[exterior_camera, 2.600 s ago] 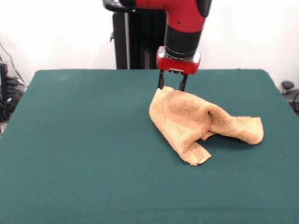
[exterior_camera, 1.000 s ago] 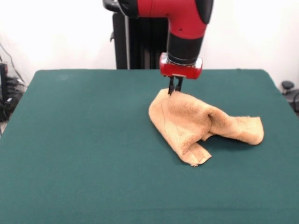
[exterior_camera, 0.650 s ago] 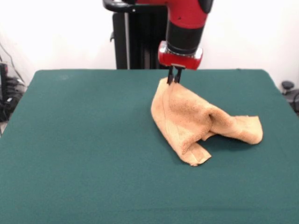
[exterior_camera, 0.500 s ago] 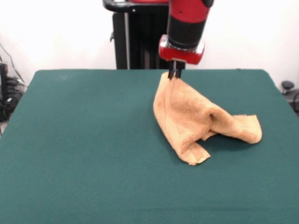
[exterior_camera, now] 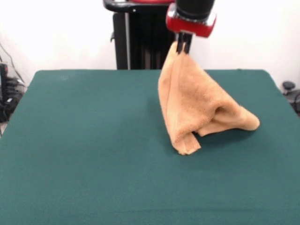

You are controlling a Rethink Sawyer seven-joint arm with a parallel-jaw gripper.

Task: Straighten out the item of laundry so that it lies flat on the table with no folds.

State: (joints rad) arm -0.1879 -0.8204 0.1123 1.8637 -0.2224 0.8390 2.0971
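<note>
The item of laundry [exterior_camera: 194, 103], a tan-orange fuzzy towel, hangs in a tent shape from one corner. My gripper [exterior_camera: 183, 47] is shut on that top corner, high above the far part of the table [exterior_camera: 84, 140]. The towel's lower folds still rest on the green cloth: a narrow flap at the front and a rounded bunch trailing to the right. The cloth is creased and doubled over itself.
The robot's black pedestal [exterior_camera: 136, 35] stands behind the table's far edge. Dark cables and gear [exterior_camera: 7, 89] sit off the left edge, and a small black object [exterior_camera: 289, 89] lies off the right edge.
The gripper closed on the towel's far corner and rose, pulling the towel up from a flat heap into a tall peak. The lower folds slid slightly inward.
</note>
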